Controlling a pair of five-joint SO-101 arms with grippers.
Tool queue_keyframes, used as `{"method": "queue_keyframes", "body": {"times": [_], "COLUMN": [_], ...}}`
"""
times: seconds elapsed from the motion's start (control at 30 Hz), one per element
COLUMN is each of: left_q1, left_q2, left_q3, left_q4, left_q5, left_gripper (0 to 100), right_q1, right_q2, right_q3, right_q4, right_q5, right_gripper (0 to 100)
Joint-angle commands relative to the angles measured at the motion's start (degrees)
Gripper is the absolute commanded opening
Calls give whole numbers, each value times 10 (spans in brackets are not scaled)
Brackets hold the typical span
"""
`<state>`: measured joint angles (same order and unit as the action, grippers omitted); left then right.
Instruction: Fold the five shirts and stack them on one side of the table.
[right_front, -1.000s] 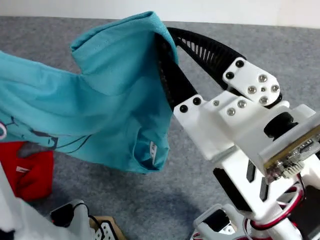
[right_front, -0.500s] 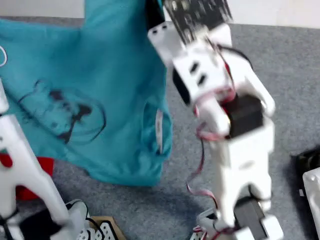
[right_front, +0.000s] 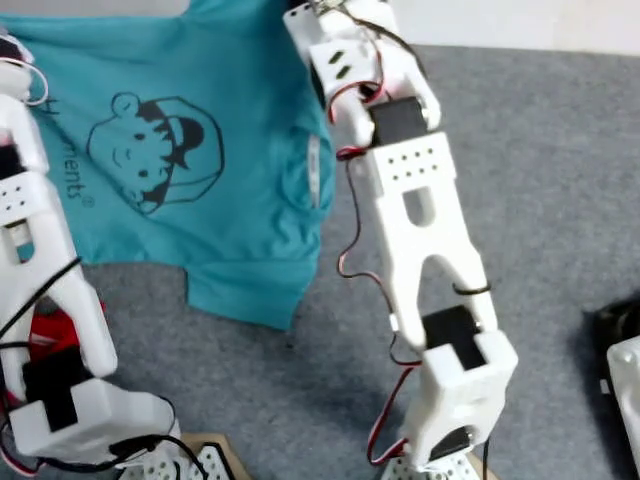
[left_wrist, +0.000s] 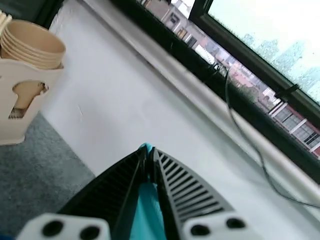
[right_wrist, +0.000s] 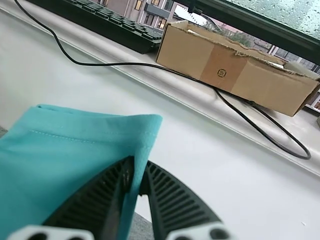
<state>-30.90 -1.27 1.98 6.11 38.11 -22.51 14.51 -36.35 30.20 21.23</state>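
A teal shirt (right_front: 170, 160) with a cartoon face print hangs spread out above the grey table, held up between both arms. My left gripper (left_wrist: 149, 155) is shut on one top corner of the teal shirt (left_wrist: 145, 200). My right gripper (right_wrist: 136, 172) is shut on the other top corner, where the teal shirt (right_wrist: 65, 155) folds over its fingers. In the high view the left arm (right_front: 40, 300) stands at the left and the right arm (right_front: 420, 260) rises at the centre. A red shirt (right_front: 40, 325) lies on the table behind the left arm.
The grey table (right_front: 540, 180) stretches to the right of the right arm. A dark object (right_front: 615, 320) and a white one sit at the right edge. A cup holder (left_wrist: 22, 85) stands by the white wall, and a cardboard box (right_wrist: 230, 65) rests on the sill.
Both arms have lowered the teal shirt and pulled it apart, so it now hangs flat with the print facing the high camera. The right arm came down from a higher reach.
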Motion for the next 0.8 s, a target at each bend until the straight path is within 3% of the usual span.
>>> {"method": "queue_keyframes", "body": {"times": [0.0, 0.4, 0.53, 0.77], "left_q1": [15, 10, -3, -17], "left_q2": [12, 30, 26, 26], "left_q3": [4, 153, 183, 231], "left_q4": [-16, -15, -15, -15], "left_q5": [4, 4, 3, -98], "left_gripper": [6, 6, 6, 6], "right_q1": [8, -12, -29, -57], "right_q2": [-10, -11, -11, -11], "right_q3": [-16, -16, -16, -16], "right_q4": [23, 240, 304, 387], "right_q5": [2, 0, -48, -90], "right_gripper": [7, 7, 7, 7]}}
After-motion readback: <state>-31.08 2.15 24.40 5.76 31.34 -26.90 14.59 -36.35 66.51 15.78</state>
